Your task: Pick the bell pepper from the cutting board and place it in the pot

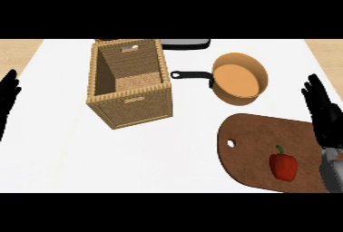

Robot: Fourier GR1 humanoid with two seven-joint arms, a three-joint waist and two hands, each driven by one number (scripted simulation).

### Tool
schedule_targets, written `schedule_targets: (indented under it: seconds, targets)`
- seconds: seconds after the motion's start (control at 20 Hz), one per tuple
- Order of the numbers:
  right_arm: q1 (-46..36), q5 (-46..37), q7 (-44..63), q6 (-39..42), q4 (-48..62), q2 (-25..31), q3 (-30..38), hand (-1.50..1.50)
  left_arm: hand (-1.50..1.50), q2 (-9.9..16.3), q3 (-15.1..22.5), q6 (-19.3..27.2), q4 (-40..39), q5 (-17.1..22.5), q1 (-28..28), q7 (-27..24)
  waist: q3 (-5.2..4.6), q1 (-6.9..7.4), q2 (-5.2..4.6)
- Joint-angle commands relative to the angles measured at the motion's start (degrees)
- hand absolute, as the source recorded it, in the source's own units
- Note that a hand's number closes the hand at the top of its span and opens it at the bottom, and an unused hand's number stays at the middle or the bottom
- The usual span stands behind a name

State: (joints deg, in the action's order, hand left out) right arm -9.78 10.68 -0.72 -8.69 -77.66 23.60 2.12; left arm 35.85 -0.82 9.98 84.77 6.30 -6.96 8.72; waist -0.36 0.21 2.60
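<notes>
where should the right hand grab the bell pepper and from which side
Grip the bell pepper across its wide red body, coming from above. It lies flat on the cutting board with its thin green stem pointing away from the robot, so the stem is poor purchase. The open right hand is beside it.

red bell pepper [284, 166] lying on brown cutting board [254, 136] | orange pot [239, 80] beyond board, apart

- bell pepper [284, 166]: glossy, smooth red skin
- cutting board [268, 140]: matt brown wood
- pot [239, 80]: smooth copper-coloured metal, black handle
- basket [130, 97]: rough woven wicker
- counter [60, 136]: plain white, matt
- right robot hand [325, 113]: matt black
</notes>
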Motion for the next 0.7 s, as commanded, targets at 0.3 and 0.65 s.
schedule_targets:
  seconds: [0.3, 0.65]
  targets:
    - [1.23, -13.36, -14.69, 13.45, -0.68, 23.83, 1.5, 1.5, 0.0, -9.59, -0.37, 2.04, 5.59, 6.36, -2.88, -0.21, -1.37, -0.08, -2.88]
    - [3.74, -4.89, -42.43, 15.05, 17.22, 12.68, 10.75, -1.5, 0.0, -17.62, 3.84, 7.04, 11.63, 5.5, -2.32, 3.57, 0.48, 0.25, -2.63]
